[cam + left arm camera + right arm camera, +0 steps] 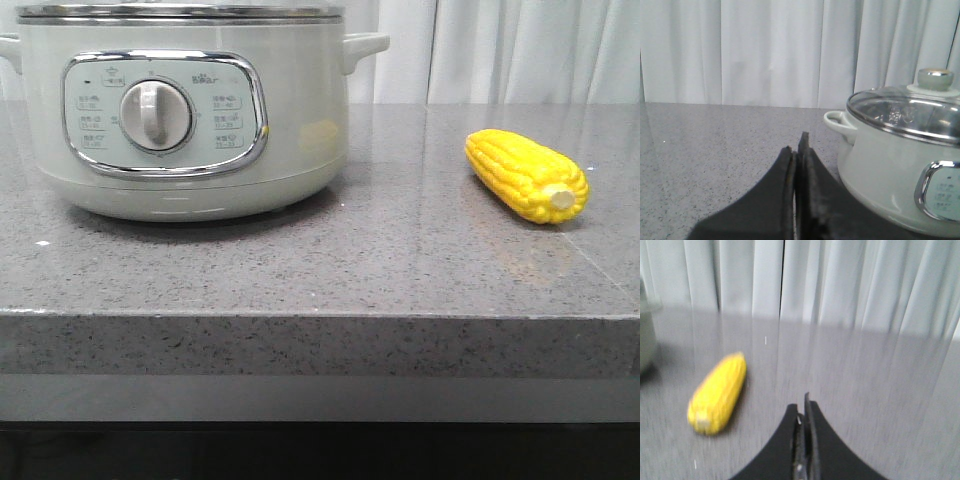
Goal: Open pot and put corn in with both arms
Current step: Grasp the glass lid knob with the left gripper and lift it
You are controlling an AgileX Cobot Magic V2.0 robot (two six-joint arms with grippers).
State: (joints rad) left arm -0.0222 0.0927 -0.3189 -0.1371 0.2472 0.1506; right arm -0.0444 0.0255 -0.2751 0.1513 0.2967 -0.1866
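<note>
Left gripper [796,150]: high over the counter [320,270], fingers pressed together, holding nothing, just left of the pot.
Right gripper [804,412]: fingers closed too, empty, with the corn ahead and to its left.
Corn [527,175]: lying on its side on the right of the counter, stub end pointing near-right, well apart from the pot.
Pot [185,110]: sitting far left, dial facing us, glass lid [905,112] on, knob [935,78] on top.
Curtain [520,50]: pale, hanging along the back.
Progress: nothing started, I'd say; lid first.
Risk, lid: a small rounded knob, so an off-centre pinch could slip and drop the glass.
Risk, corn: it's round, so a nudge before the fingers spread could roll it away.
</note>
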